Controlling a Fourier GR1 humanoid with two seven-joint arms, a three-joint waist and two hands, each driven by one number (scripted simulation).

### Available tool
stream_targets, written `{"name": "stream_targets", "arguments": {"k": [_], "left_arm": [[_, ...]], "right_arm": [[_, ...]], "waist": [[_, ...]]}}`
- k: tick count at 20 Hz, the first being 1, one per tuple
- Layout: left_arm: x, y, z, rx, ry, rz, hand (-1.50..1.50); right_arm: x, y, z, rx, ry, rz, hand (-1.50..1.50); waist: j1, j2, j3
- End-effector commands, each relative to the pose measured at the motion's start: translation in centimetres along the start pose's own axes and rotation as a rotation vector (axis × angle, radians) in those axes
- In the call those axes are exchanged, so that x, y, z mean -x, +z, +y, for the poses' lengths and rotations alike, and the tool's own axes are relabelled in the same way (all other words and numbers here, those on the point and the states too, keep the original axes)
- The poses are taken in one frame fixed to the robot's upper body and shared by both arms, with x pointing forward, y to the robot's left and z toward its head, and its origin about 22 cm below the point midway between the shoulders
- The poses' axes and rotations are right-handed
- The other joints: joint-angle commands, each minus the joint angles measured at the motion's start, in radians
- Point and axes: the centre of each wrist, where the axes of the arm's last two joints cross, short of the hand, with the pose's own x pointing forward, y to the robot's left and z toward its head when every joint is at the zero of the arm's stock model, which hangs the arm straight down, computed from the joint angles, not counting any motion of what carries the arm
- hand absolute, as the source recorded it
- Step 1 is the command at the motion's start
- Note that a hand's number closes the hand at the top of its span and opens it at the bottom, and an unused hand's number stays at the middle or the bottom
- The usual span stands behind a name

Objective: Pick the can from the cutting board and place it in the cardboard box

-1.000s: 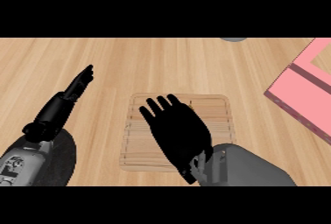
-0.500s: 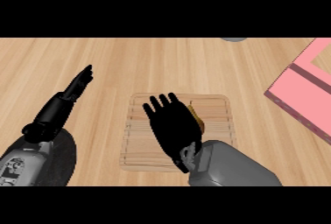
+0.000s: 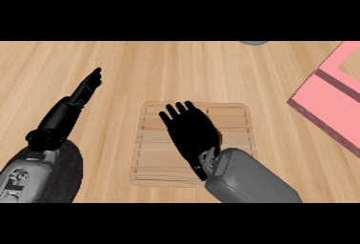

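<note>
Fingers on my left hand (image 3: pixel 79 97) are straight, resting over bare counter. Next along, my right hand (image 3: pixel 191 136) is spread flat, grasping nothing, above the pale slatted wooden cutting board (image 3: pixel 151 157). Can see only a sliver of the can, mostly hidden under that palm, so I'd lower slowly and only curl once I'm sure it's centred. Far right is the pink open cardboard box (image 3: pixel 330 107), well apart. Count: two hands, one board, one box, one can partly visible.
</note>
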Motion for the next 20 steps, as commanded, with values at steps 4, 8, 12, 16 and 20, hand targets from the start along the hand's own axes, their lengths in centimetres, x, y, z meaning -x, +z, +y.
{"name": "stream_targets", "arguments": {"k": [4, 8, 12, 16, 20], "left_arm": [[0.2, 0.6, 1.8, -0.001, 0.005, -0.005, 0.00], [0.3, 0.5, -0.4, 0.020, -0.001, -0.006, 0.00], [-1.7, -0.4, -0.4, -0.006, -0.009, -0.014, 0.00], [-1.6, 1.0, -0.5, 0.005, 0.000, -0.009, 0.00], [-0.6, 1.3, -0.6, 0.005, -0.006, -0.005, 0.00]], "right_arm": [[0.7, -0.2, 3.3, -0.016, 0.022, 0.042, -1.50], [-0.2, -3.3, 2.3, -0.012, 0.049, 0.066, -1.50], [2.4, -3.0, 3.8, -0.040, 0.007, 0.063, -1.50], [0.8, -3.1, 4.6, -0.058, 0.014, 0.016, -1.50], [4.0, -4.0, 5.0, 0.026, 0.075, -0.108, 1.50]], "waist": [[-0.001, -0.001, 0.000], [0.004, 0.001, 0.000], [0.002, 0.000, 0.000], [0.003, -0.001, 0.000], [0.008, 0.001, 0.000]]}}
